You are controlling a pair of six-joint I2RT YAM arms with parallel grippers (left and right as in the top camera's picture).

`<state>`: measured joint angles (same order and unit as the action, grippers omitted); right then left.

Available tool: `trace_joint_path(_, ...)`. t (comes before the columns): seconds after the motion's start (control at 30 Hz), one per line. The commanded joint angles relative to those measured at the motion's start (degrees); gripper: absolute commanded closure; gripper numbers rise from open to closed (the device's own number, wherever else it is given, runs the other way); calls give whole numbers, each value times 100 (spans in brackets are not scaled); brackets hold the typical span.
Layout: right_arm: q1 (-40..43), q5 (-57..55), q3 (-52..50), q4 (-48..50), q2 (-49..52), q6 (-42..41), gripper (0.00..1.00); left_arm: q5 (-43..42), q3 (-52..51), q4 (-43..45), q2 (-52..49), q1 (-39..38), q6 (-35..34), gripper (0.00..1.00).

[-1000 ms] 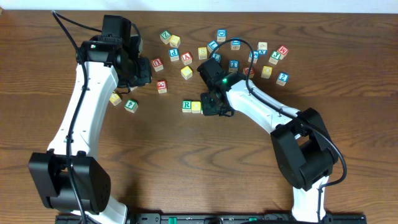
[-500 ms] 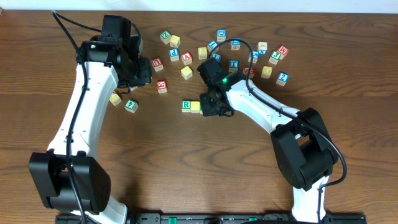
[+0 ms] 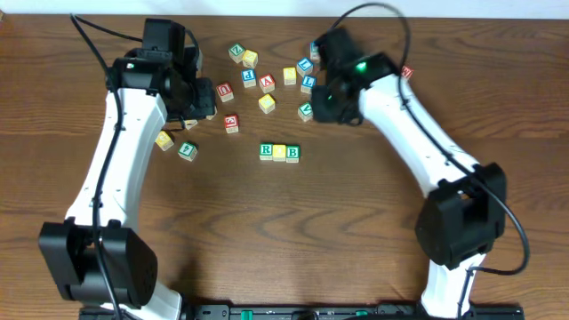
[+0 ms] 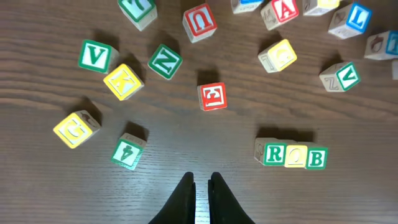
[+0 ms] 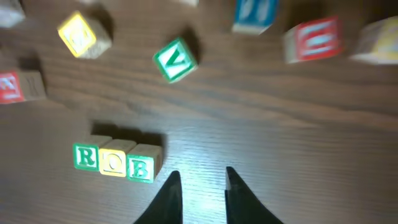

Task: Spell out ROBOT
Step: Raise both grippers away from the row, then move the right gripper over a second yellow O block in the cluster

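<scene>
The row of blocks point(image 3: 279, 153) reads R, O, B at mid-table point(image 3: 293, 231), the three touching. Its long axis runs side to side, free end beside B, toward your right arm. Take another O squarely from the scattered blocks point(image 3: 267, 83) beyond and set it flush against B. The right gripper point(image 5: 201, 172) hangs slightly parted, empty. The left gripper point(image 4: 201, 177) is nearly closed, empty.
</scene>
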<state>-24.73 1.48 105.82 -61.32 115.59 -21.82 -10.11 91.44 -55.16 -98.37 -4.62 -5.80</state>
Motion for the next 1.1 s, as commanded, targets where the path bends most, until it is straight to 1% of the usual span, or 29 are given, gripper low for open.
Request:
trace_joint_path(0.0,177,-116,358,-210,-138,133,81,76,203,-9,433,114,20,85)
trace_joint_path(0.1,317,-153,581,-352,-138,131,76,76,203,-9,634,184,22,83)
trace_joint_path(0.13,354,-157,627,-376,-138,131,75,76,203,-9,682,201,22,78)
trace_joint_path(0.23,483,-282,667,-404,-138,15,67,76,203,-9,743,249,22,73)
trace_joint_path(0.33,691,-566,656,-422,-105,-310,63,74,179,-9,739,258,20,68)
trace_joint_path(0.47,955,-629,651,-400,44,-546,63,74,168,-7,739,258,22,67)
trace_joint_path(0.5,1016,-629,651,-387,107,-557,63,74,168,-7,739,258,20,61)
trace_joint_path(0.53,1073,-629,651,-382,173,-560,62,74,168,-7,739,258,20,59)
trace_joint_path(0.57,1123,-632,651,-374,240,-560,61,74,168,-7,739,258,20,54)
trace_joint_path(0.6,1174,-629,651,-363,306,-557,59,74,168,-7,739,258,20,51)
trace_joint_path(0.67,1281,-632,651,-332,444,-560,58,74,168,-7,739,258,20,47)
trace_joint_path(0.83,1460,-629,651,-190,743,-557,55,74,168,4,713,258,22,44)
trace_joint_path(0.97,1499,-656,651,-11,960,-546,49,74,168,0,675,258,20,44)
trace_joint_path(1.03,1523,-680,651,96,1069,-531,43,74,168,0,662,258,20,44)
trace_joint_path(1.07,1534,-697,651,155,1126,-531,43,74,166,0,662,258,20,44)
